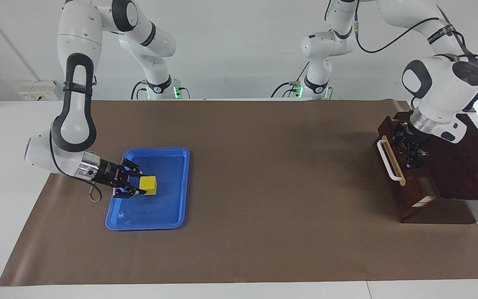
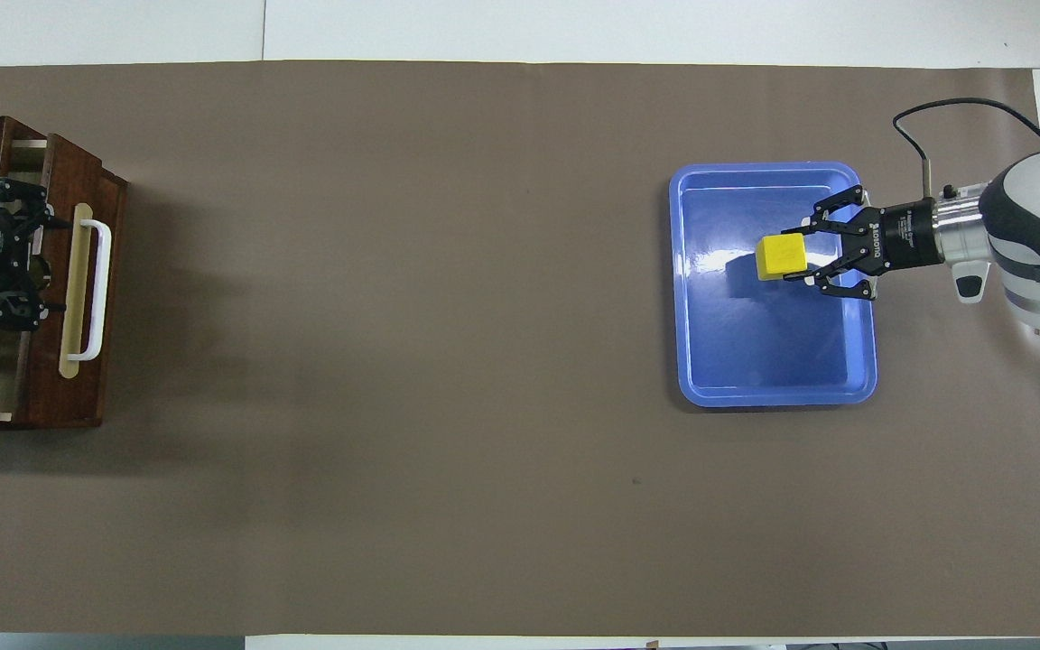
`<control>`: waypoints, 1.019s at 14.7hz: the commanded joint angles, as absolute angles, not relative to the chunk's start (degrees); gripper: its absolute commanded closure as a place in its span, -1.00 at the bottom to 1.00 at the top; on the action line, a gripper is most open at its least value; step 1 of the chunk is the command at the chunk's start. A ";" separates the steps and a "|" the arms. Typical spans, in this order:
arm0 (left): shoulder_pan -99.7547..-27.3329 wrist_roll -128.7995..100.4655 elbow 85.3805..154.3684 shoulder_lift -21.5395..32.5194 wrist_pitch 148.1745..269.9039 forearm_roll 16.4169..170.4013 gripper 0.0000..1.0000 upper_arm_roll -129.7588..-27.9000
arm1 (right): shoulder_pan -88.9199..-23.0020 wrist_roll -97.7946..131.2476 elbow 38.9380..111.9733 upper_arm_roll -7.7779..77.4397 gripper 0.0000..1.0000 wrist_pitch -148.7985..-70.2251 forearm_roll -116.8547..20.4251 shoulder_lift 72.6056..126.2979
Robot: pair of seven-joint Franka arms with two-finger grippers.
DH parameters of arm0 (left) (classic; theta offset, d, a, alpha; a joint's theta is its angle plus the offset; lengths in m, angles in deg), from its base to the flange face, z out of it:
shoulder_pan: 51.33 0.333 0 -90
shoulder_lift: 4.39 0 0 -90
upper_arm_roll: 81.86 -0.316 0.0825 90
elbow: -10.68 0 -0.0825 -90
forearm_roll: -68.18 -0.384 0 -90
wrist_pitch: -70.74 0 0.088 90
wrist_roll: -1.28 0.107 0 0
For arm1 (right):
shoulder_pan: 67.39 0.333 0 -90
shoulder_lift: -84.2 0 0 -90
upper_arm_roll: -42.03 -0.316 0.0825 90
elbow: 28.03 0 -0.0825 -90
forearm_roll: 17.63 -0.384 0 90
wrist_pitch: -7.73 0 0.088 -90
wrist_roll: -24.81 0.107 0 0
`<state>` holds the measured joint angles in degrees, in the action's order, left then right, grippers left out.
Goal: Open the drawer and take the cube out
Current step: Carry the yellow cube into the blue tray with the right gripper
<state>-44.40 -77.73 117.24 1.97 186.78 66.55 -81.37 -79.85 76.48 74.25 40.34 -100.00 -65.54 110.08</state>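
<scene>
Cube (image 1: 148, 185) between my right gripper's (image 1: 138, 186) spread fingers, over the blue tray (image 1: 172, 216).
My left gripper (image 1: 413, 155) sits in the pulled-out drawer (image 1: 405, 203); its fingers are fully open.

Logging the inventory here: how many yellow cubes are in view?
1. The yellow cube is over the blue tray, at the right gripper fingertips. More could be hidden inside the open drawer, under the left gripper.

Some legible text, seemingly.

Cube (image 1: 148, 185) in tray (image 1: 172, 216) at right arm's end — drawer (image 1: 392, 174) at left arm's end.
</scene>
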 commanded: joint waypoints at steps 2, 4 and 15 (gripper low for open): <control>-41.05 -73.62 119.13 0.79 188.08 65.11 -1.00 -81.07 | -79.43 72.63 78.92 40.01 1.00 -103.08 -66.58 108.02; -40.25 -73.52 119.31 0.79 188.43 65.11 -1.00 -81.07 | -78.46 72.36 80.94 40.01 1.00 -105.54 -66.58 107.49; -44.72 -57.65 115.00 -3.85 175.88 65.11 -1.00 -80.54 | -77.14 71.92 81.39 40.53 -0.71 -107.93 -61.68 106.79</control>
<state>-42.59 -63.63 114.82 -0.10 179.72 66.23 -80.26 -76.62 73.57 80.01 40.26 -107.57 -64.17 108.90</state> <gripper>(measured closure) 0.000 0.344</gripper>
